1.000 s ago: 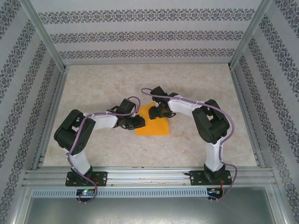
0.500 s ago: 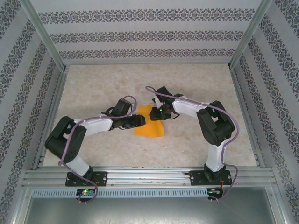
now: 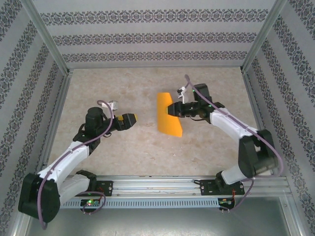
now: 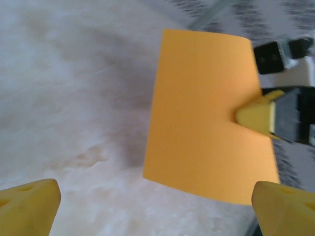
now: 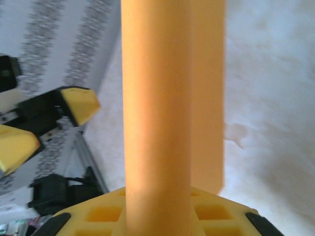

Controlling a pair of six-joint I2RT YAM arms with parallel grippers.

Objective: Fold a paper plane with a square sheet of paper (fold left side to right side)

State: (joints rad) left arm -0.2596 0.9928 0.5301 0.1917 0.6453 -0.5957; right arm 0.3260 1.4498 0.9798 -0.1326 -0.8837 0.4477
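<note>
The square sheet of paper [image 3: 167, 114] is bright orange and hangs upright above the middle of the table, curved. My right gripper [image 3: 175, 109] is shut on its right edge; in the right wrist view the paper [image 5: 172, 98] rises straight out of the yellow jaws of my right gripper [image 5: 162, 216]. My left gripper [image 3: 132, 118] stands open to the left of the sheet, well apart from it. The left wrist view has the paper's broad face [image 4: 206, 118] ahead, a right fingertip [image 4: 256, 115] pinching its edge, and nothing in my left gripper [image 4: 157, 206].
The table top [image 3: 147, 152] is pale mottled stone, ringed by aluminium rails [image 3: 157, 184] and patterned walls [image 3: 157, 39]. Both arms reach in from the near edge. The left gripper [image 5: 47, 123] also appears beyond the sheet in the right wrist view.
The left gripper opened, let go of the paper and drew back to the left. The right gripper closed on the sheet and lifted it off the table, moving slightly away.
</note>
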